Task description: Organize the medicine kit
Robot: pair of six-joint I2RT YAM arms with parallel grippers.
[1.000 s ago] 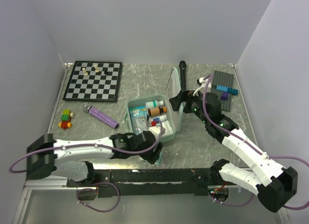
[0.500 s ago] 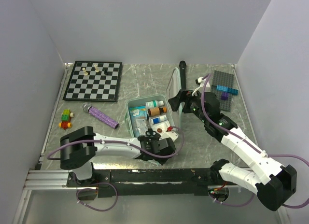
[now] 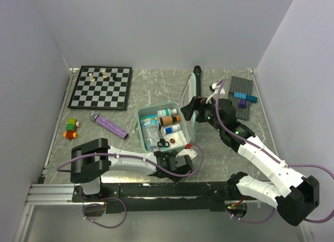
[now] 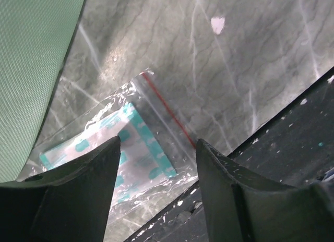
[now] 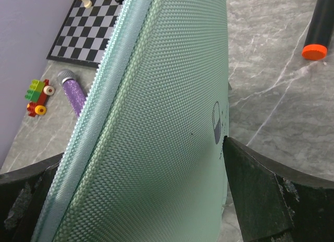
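My left gripper [image 4: 156,146] gaped empty over plaster bag [image 4: 122,148] | right gripper [image 5: 138,171] wide open around medicine kit [image 5: 172,96] lid | risk: slick bag could skid

Left arm [image 3: 130,161] stretched low along near table edge, reaching toward centre. Left gripper [image 4: 156,148] angled down at tabletop, fingers spread. Right arm [image 3: 261,158] reaching forward-left, elbow bent. Right gripper [image 3: 194,107] raised, fingers open either side of medicine kit [image 5: 172,96] lid.

medicine kit [image 5: 172,96] mint-green weave | chessboard [image 3: 100,87] black-white checks | table [image 3: 156,85] grey marbled | bag [image 4: 130,137] clear, red strip
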